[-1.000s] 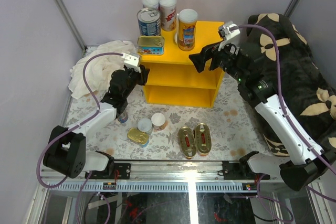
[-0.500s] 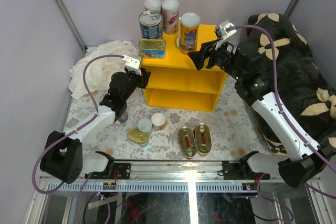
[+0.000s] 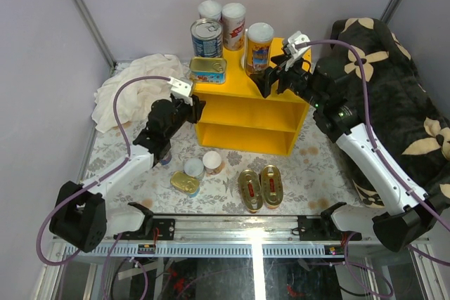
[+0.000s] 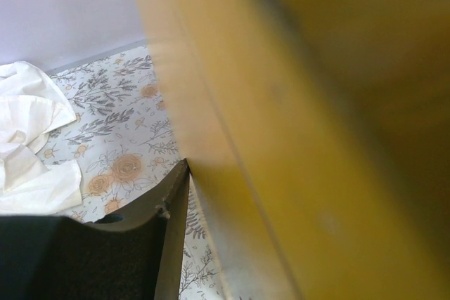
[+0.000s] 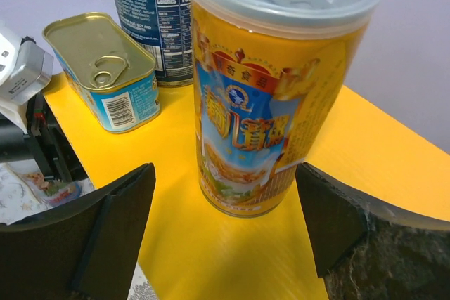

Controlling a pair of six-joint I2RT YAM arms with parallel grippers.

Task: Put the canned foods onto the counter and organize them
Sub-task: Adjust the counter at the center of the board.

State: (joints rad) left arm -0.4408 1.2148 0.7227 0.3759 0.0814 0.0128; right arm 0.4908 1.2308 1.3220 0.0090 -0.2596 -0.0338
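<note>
We see the right gripper (image 5: 223, 177) spread wide, one finger on each side of the tall yellow can (image 5: 274, 96), touching nothing. The can stands on the yellow counter (image 3: 246, 107) by the far edge of the table (image 3: 316, 166). The left gripper (image 3: 191, 108) sits just beside the counter's left wall; it is slightly open. Oval tins (image 3: 260, 187) lie by the near edge.
</note>
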